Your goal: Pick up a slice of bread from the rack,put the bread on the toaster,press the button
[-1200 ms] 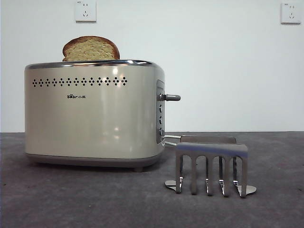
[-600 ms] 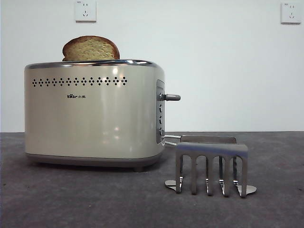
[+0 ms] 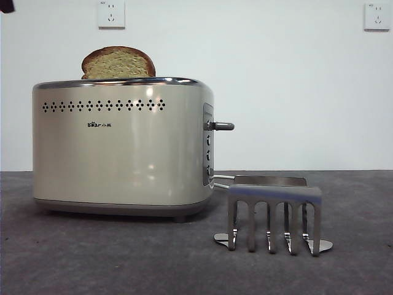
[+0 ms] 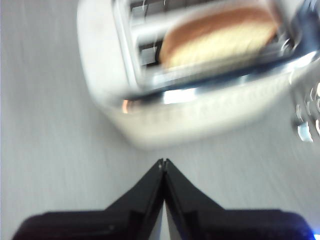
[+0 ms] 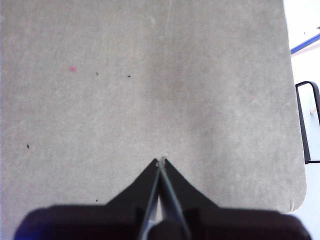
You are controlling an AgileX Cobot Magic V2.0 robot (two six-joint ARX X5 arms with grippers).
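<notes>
Front view: the slice of bread [image 3: 118, 63] is seen standing in the toaster [image 3: 123, 147], the button [image 3: 223, 126] unpressed. With the left pincer [image 4: 163, 162] pressed together, the narrow tip could slip off it.

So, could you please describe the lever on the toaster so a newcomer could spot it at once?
Find the big cream toaster, then its narrow control panel on the end facing the steel rack. The lever is the short grey knob jutting sideways near the panel's top, unlike the small round buttons below it.
</notes>
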